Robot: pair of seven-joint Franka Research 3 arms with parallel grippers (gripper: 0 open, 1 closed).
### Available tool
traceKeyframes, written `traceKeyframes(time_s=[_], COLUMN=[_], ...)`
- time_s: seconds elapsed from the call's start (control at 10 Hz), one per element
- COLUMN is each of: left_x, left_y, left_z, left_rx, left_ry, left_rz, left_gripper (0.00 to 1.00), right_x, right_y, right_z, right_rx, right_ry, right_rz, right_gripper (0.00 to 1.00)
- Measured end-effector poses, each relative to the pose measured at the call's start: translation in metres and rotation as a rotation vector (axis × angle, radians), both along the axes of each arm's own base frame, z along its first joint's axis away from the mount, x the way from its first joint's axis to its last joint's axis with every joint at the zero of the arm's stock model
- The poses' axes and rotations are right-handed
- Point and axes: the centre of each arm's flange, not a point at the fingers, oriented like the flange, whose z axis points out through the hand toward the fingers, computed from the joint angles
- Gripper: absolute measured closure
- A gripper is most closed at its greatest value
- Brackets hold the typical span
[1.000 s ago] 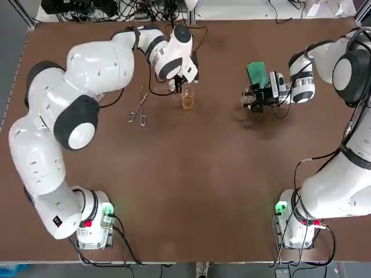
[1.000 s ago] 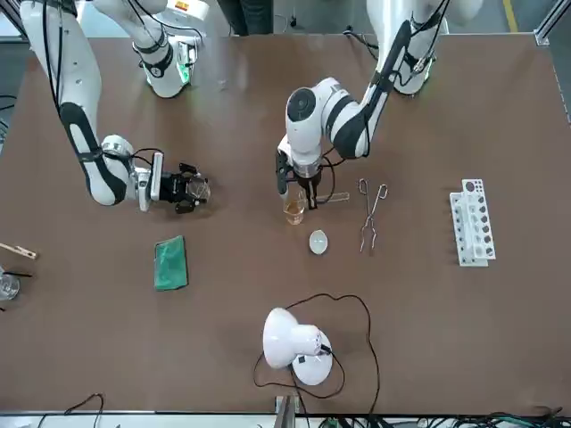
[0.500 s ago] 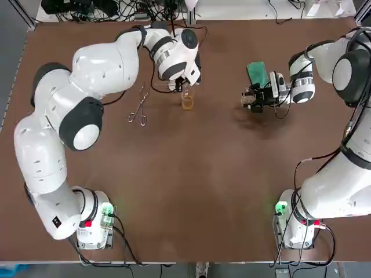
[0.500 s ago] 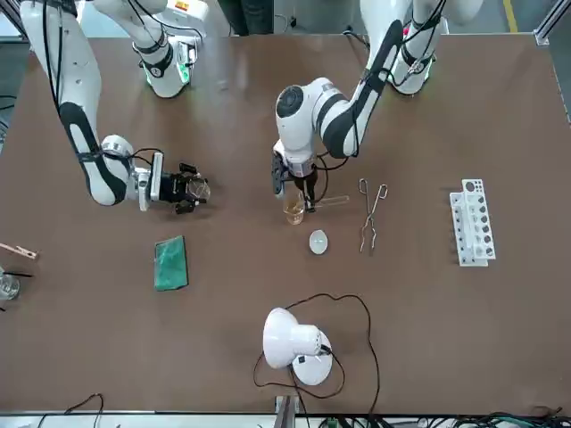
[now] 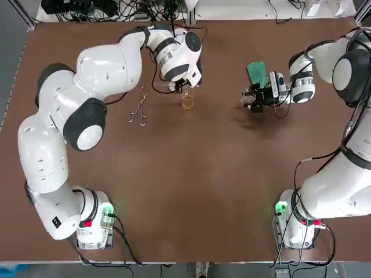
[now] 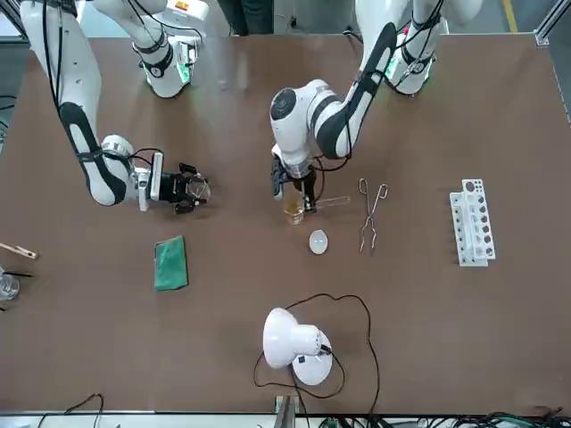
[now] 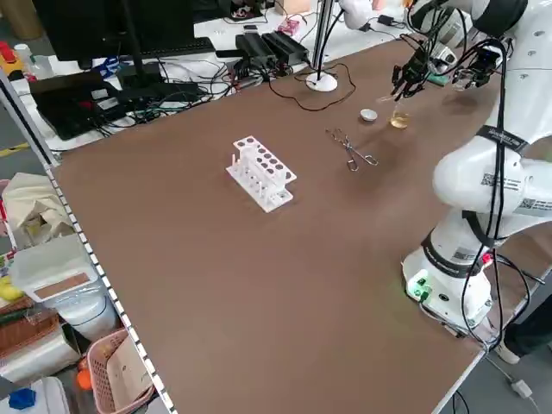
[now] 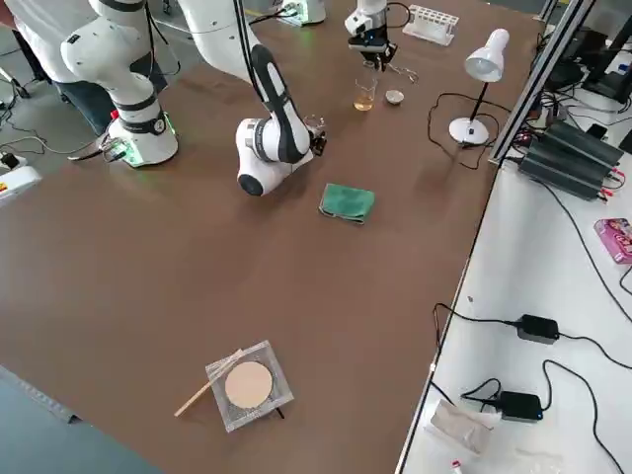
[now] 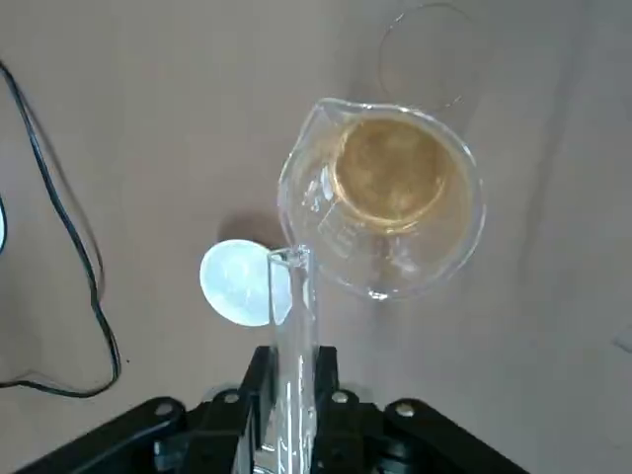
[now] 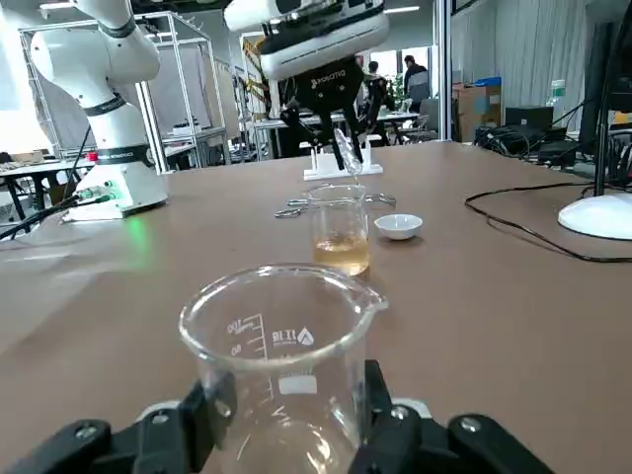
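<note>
My left gripper (image 5: 181,87) is shut on a clear glass test tube (image 9: 292,326). It holds the tube just over a small beaker of amber liquid (image 5: 187,102), and the tube's open end reaches the beaker's rim (image 9: 385,197). A small white dish (image 9: 237,283) lies beside that beaker. My right gripper (image 5: 253,98) hovers low over the table to the right. It is shut on an empty glass beaker (image 10: 281,355) that it holds upright. A green cloth (image 5: 257,72) lies just beyond it.
Metal tongs (image 5: 139,108) lie left of the amber beaker. A white test tube rack (image 6: 473,222) stands at the table's left side. A white desk lamp (image 6: 290,343) with its cable sits at the far edge. A wire mesh with a round disc (image 8: 247,385) lies far right.
My left arm's wrist has swung a little to the right while the test tube stays over the amber beaker. The right arm and its beaker have not moved.
</note>
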Motion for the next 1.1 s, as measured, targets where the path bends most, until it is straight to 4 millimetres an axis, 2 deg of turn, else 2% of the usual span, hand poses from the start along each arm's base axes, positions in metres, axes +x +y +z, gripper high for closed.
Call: traceKeyframes(time_s=[0.5, 0.9, 1.1], left_x=[-0.010, -0.009, -0.012], left_y=[-0.008, -0.012, -0.018], left_z=[0.002, 0.007, 0.004], left_rx=[0.050, 0.100, 0.104], left_ry=[0.001, -0.037, -0.036], left_rz=[-0.017, -0.049, -0.057], left_gripper=[0.78, 0.78, 0.78], right_x=[0.000, 0.001, 0.001], right_y=[0.000, -0.001, -0.001], right_z=[0.000, 0.000, 0.000], right_rx=[0.000, 0.000, 0.000], right_ry=[0.000, -0.001, -0.001], right_rz=[-0.001, -0.003, -0.004], right_gripper=[0.41, 0.41, 0.41])
